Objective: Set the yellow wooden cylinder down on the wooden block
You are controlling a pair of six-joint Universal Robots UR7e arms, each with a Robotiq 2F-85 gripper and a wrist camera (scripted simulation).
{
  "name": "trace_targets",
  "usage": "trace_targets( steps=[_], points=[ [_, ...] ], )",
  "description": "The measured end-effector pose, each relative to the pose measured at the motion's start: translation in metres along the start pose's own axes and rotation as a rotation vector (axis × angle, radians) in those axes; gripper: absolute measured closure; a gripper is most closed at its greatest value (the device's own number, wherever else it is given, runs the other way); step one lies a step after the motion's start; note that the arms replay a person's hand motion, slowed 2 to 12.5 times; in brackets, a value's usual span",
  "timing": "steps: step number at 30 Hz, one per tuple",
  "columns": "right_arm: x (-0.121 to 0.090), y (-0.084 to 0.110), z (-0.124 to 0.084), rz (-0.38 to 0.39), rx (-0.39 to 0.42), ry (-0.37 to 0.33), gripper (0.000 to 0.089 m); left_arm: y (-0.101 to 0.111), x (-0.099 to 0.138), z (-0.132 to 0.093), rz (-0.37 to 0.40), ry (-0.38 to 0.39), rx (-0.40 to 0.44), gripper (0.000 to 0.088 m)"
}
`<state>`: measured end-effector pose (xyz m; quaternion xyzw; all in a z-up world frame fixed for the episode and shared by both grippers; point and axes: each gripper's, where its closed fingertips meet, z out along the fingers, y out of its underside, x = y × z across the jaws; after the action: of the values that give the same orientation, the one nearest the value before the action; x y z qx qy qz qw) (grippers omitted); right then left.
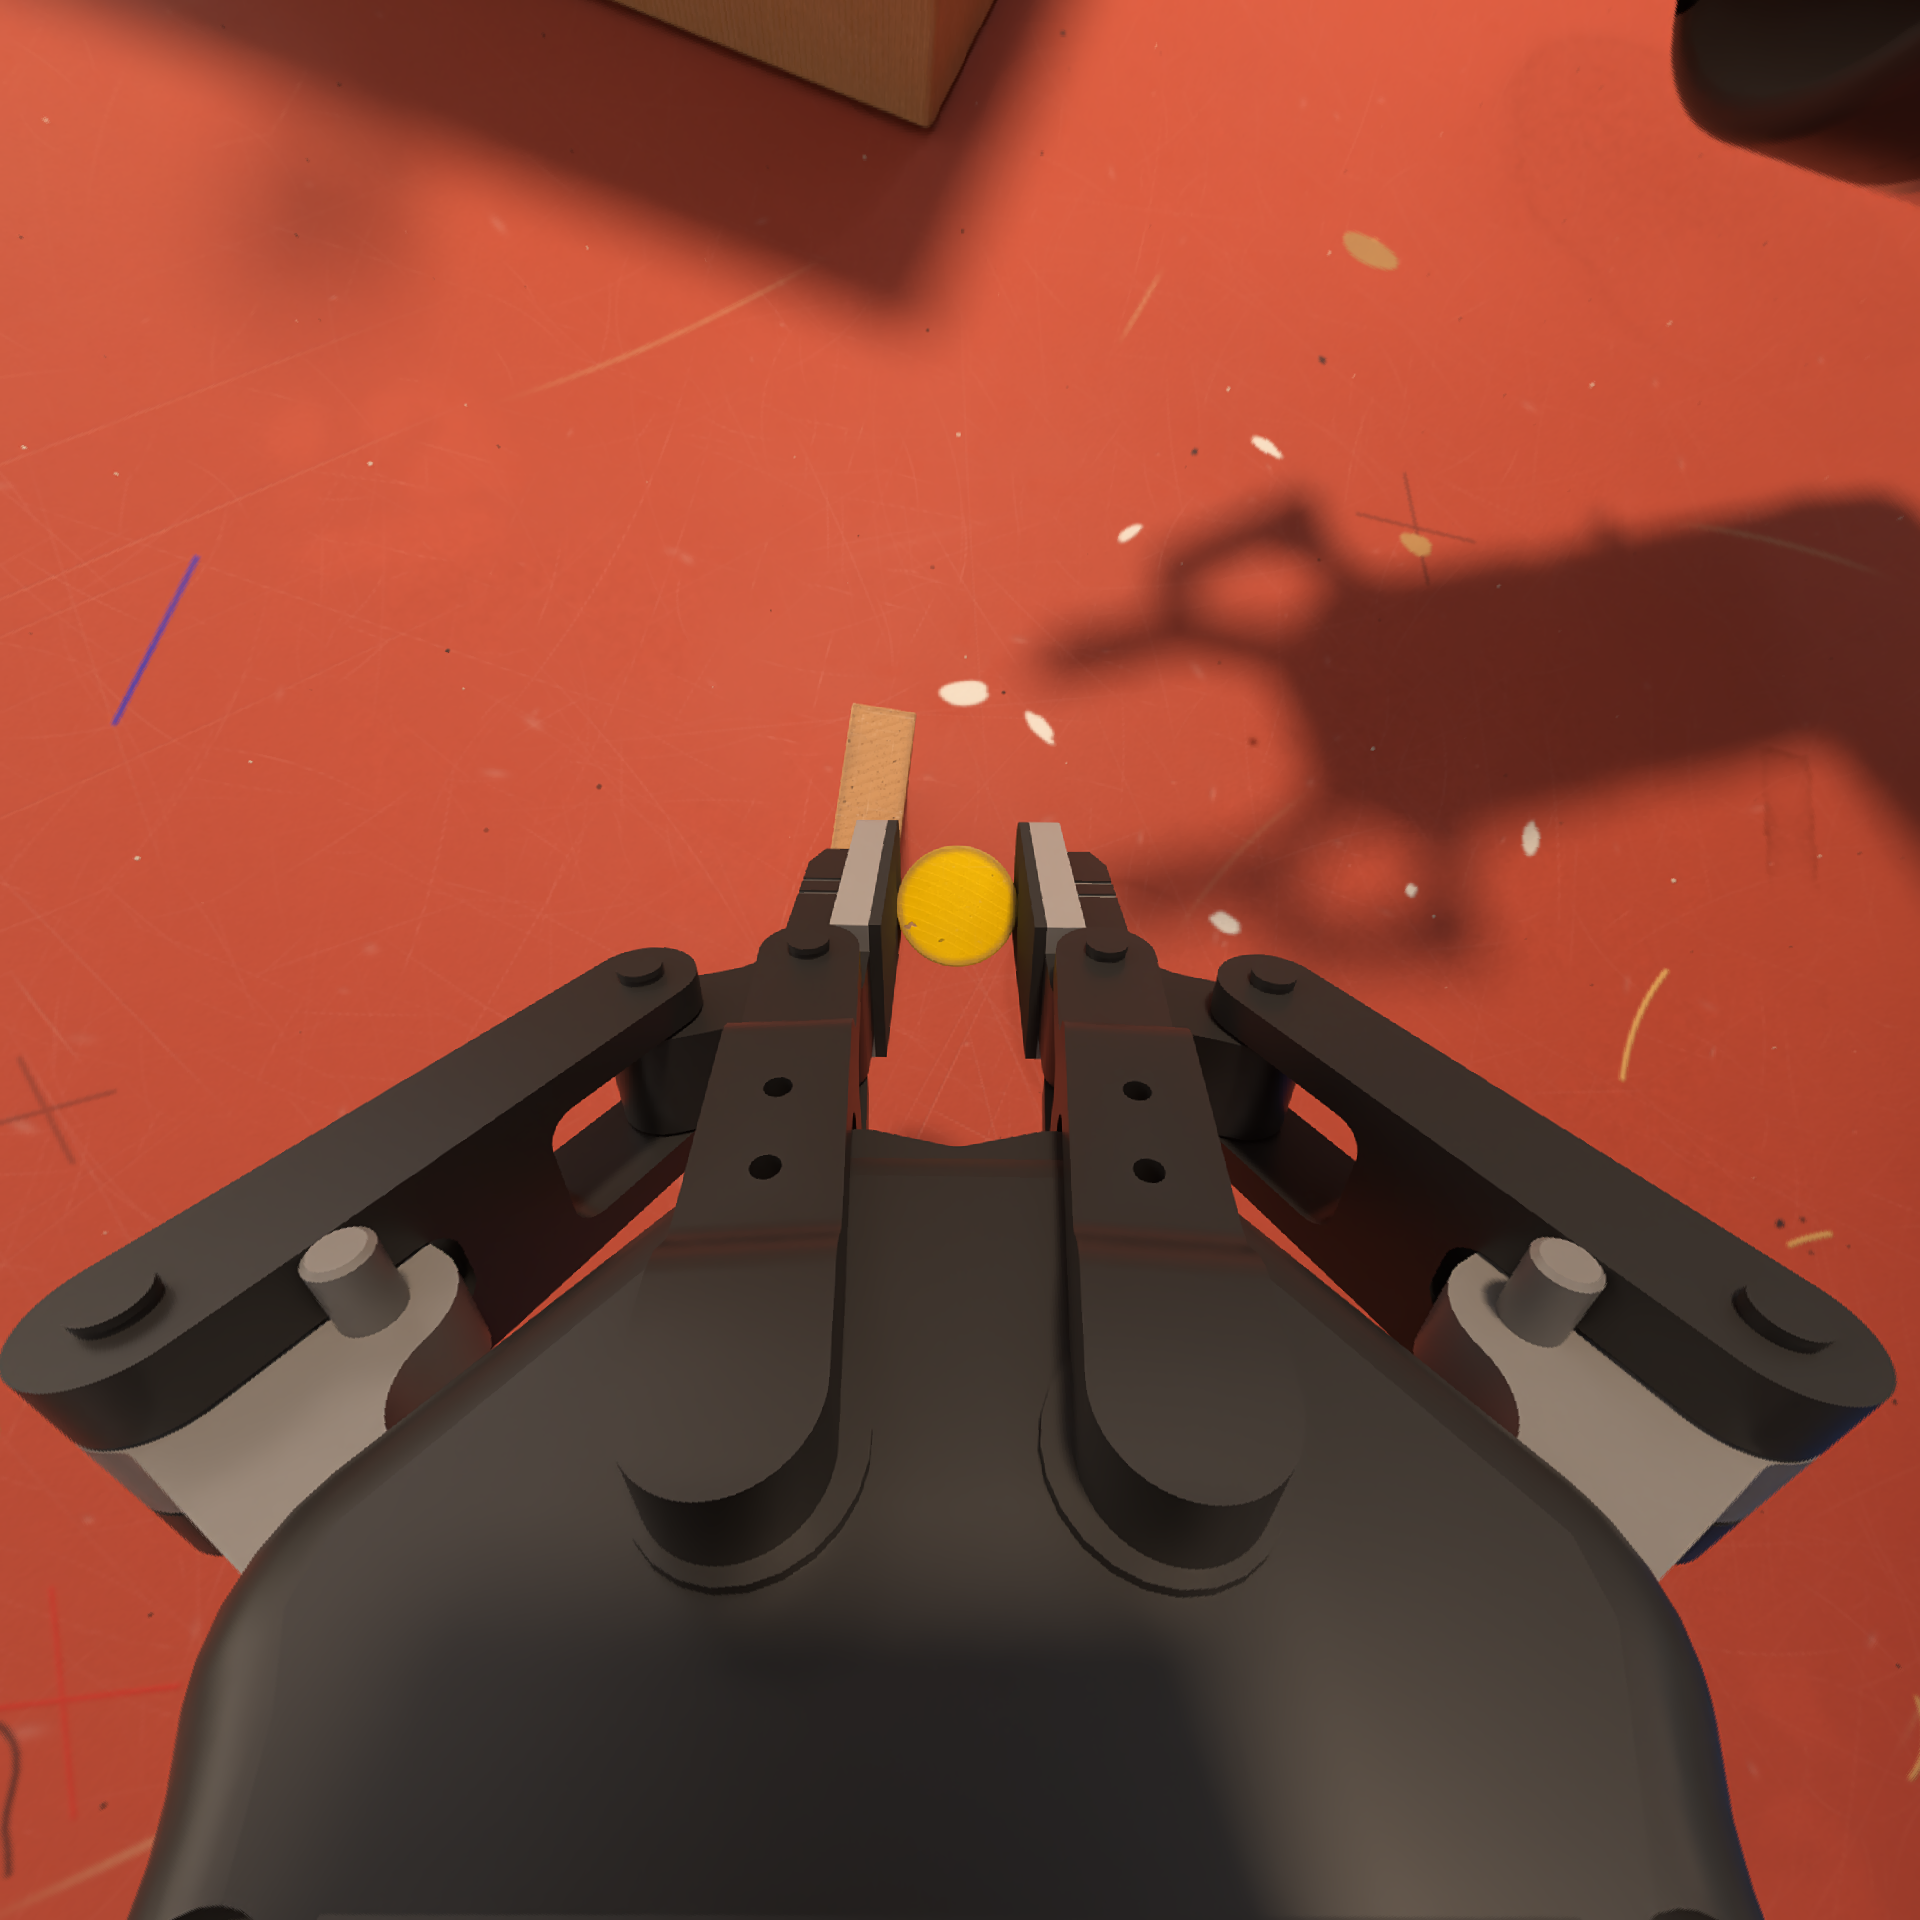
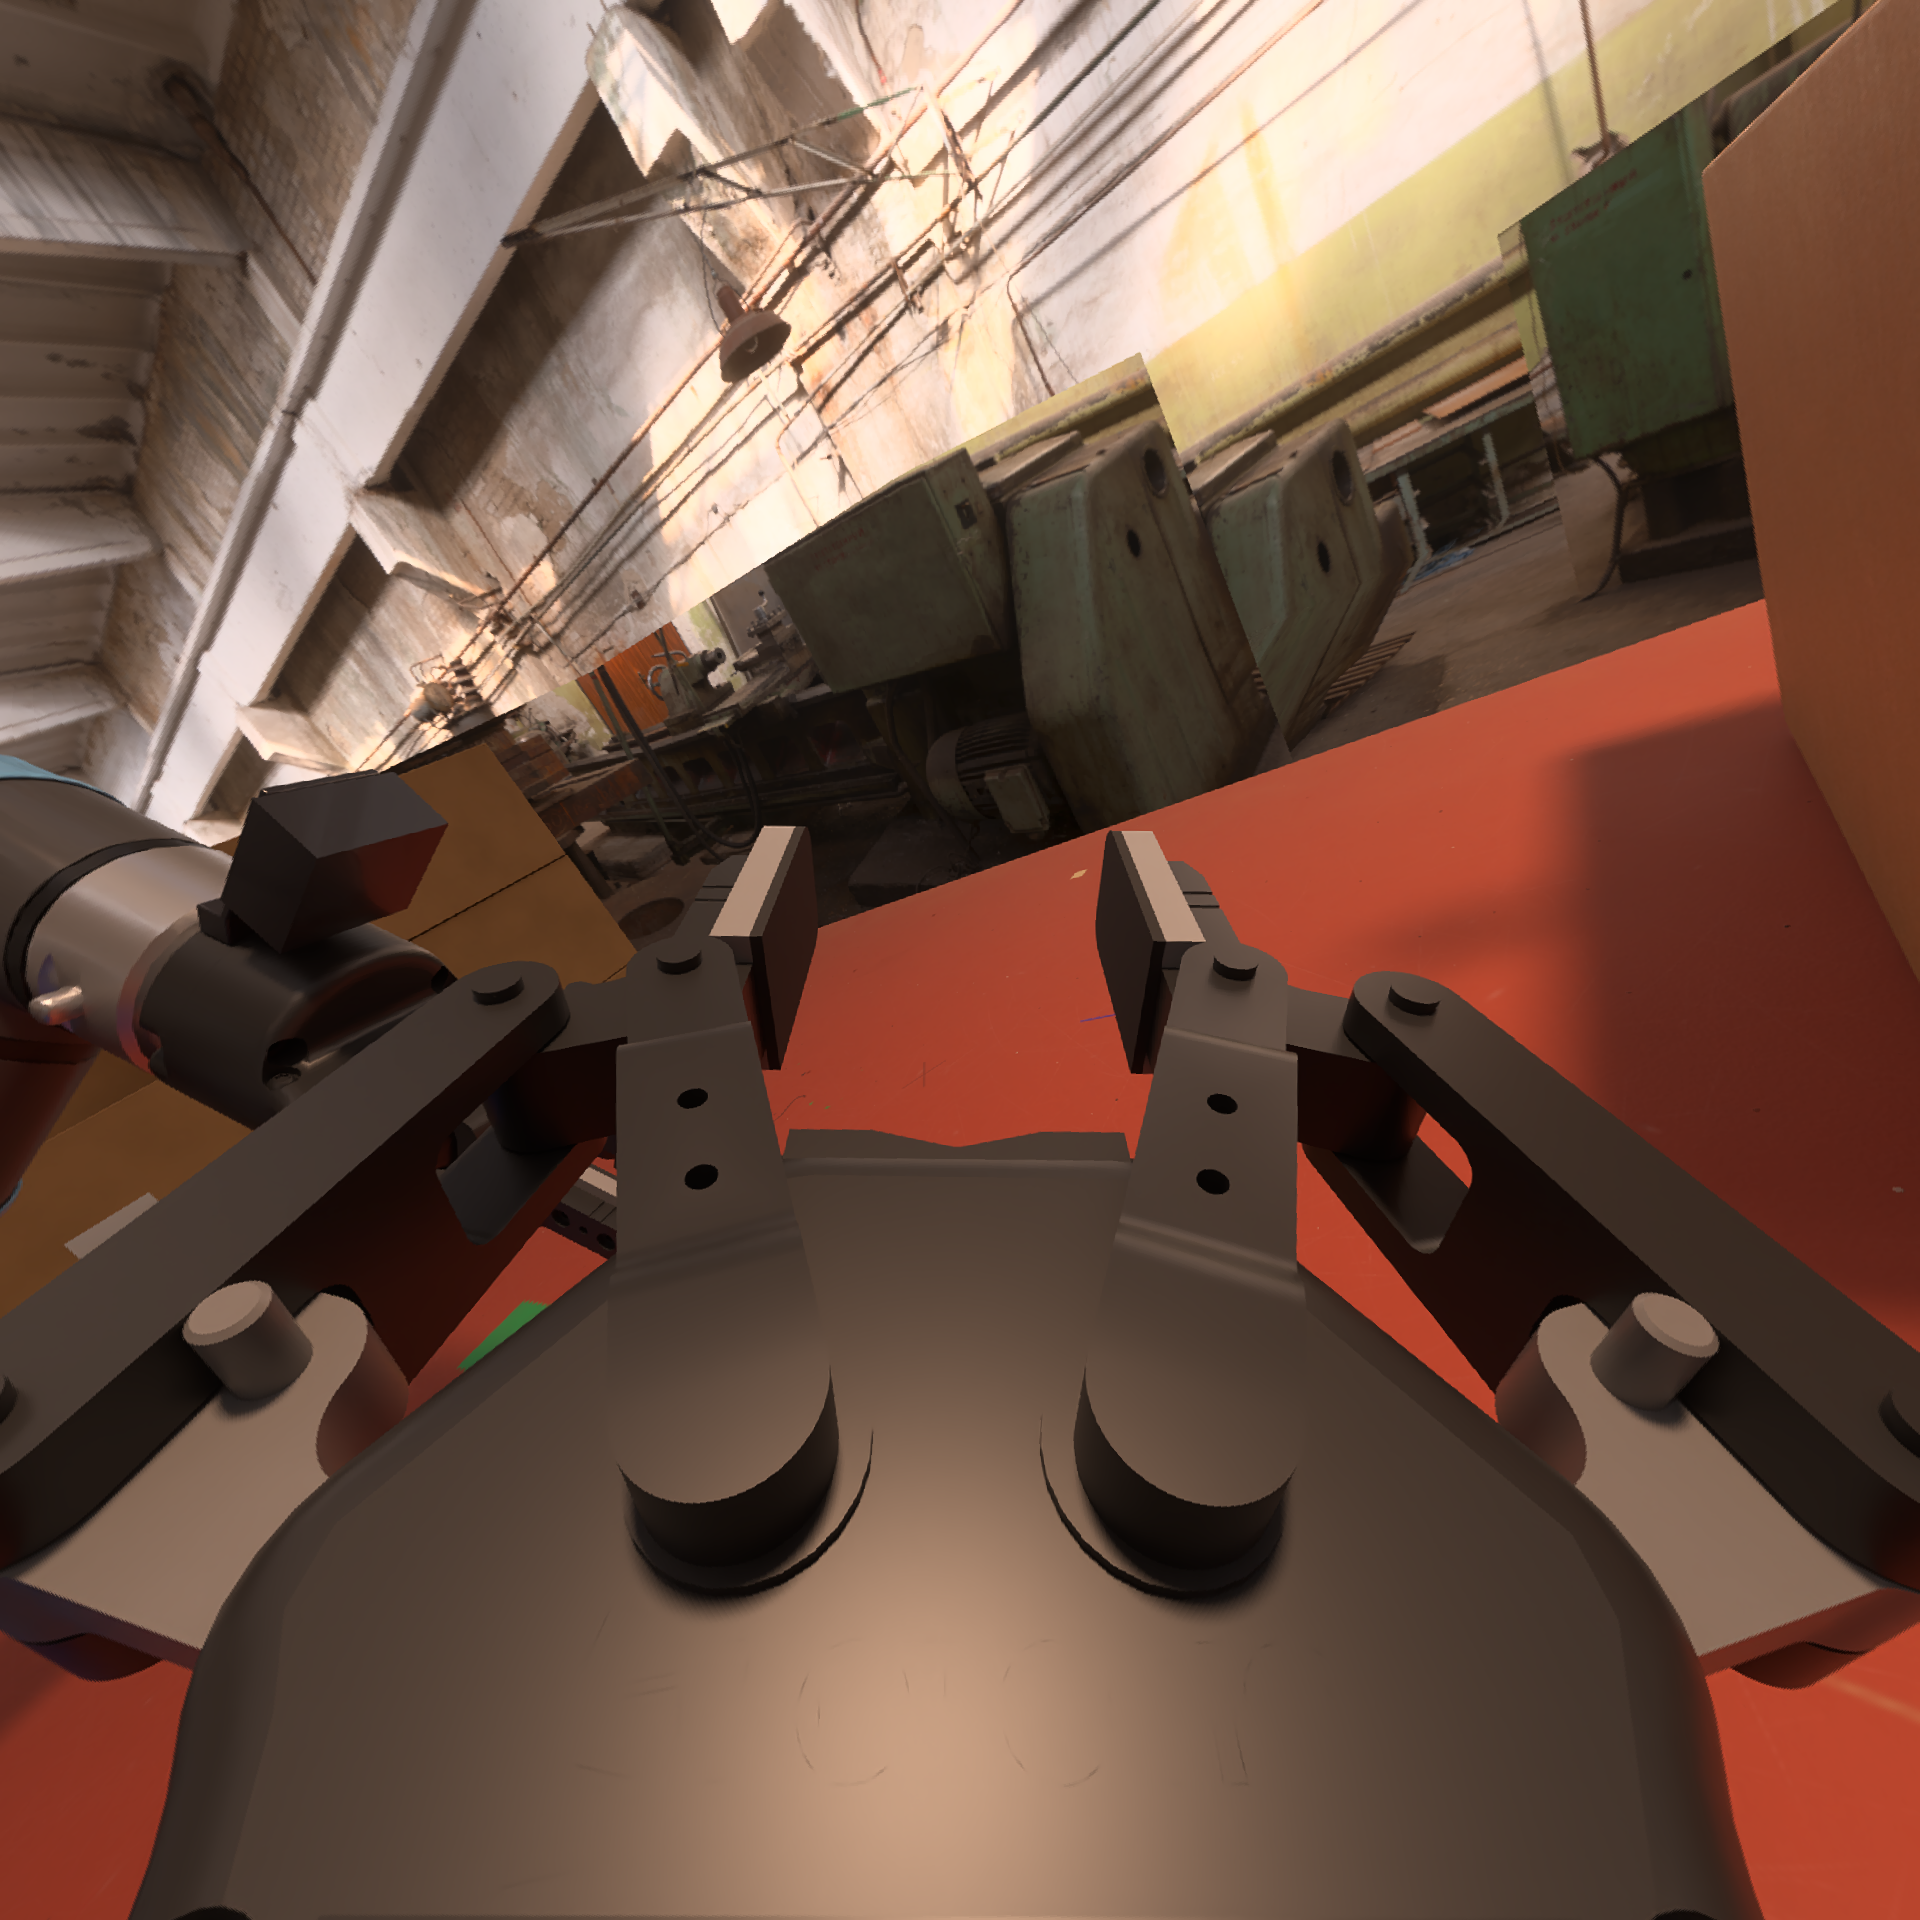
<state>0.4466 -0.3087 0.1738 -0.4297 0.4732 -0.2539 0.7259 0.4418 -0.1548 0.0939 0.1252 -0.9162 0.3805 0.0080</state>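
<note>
In the left wrist view my left gripper (image 1: 956, 883) points down at the red table (image 1: 520, 623). Its two pads press the sides of the yellow wooden cylinder (image 1: 956, 906), which I see end-on as a yellow disc. A narrow tan wooden block (image 1: 875, 774) lies on the table just beyond the left finger, which hides its near end. The cylinder sits to the right of the block, not over it. My right gripper (image 2: 956, 935) is open and empty above the table, well apart from the cylinder.
A cardboard box (image 1: 831, 52) stands at the far edge, also in the right wrist view (image 2: 1849, 468). A dark rounded part (image 1: 1808, 83) shows at top right. The left arm's wrist (image 2: 260, 935) is left of my right gripper, with a tan box (image 2: 488, 852) behind it.
</note>
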Motion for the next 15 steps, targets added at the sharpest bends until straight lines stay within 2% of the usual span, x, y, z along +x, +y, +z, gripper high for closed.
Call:
trace_targets(
  steps=[15],
  points=[
    [0.0048,0.0037,0.0002,0.011,-0.003,0.005,0.0405,0.0015,-0.0067,0.0067,0.031,-0.018,-0.091,0.0683]
  ],
)
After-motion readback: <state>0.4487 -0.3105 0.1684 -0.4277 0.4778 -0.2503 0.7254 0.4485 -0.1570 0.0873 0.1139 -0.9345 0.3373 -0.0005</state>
